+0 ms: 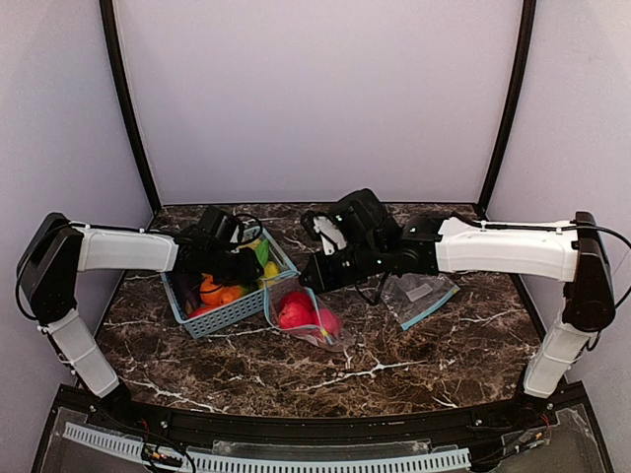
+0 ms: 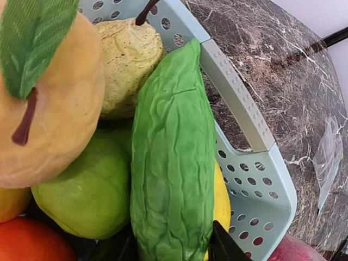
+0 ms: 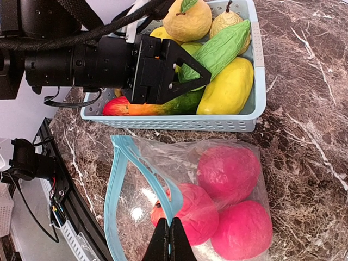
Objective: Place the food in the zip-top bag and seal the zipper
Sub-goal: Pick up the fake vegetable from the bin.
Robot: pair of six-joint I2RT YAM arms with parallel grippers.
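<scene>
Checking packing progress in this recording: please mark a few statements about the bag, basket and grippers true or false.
1. Three pink-red round fruits lie inside the zip-top bag. True.
2. The zipper is sealed. False: its two strips stand apart and the mouth gapes.
3. The left gripper is in the basket, its fingers either side of the bumpy light-green vegetable. True.
4. The second clear bag sits in the basket. False: it lies on the table, under the right arm.
5. The right gripper is wide open. False: it is shut, pinching the zip-top bag's mouth edge.
</scene>
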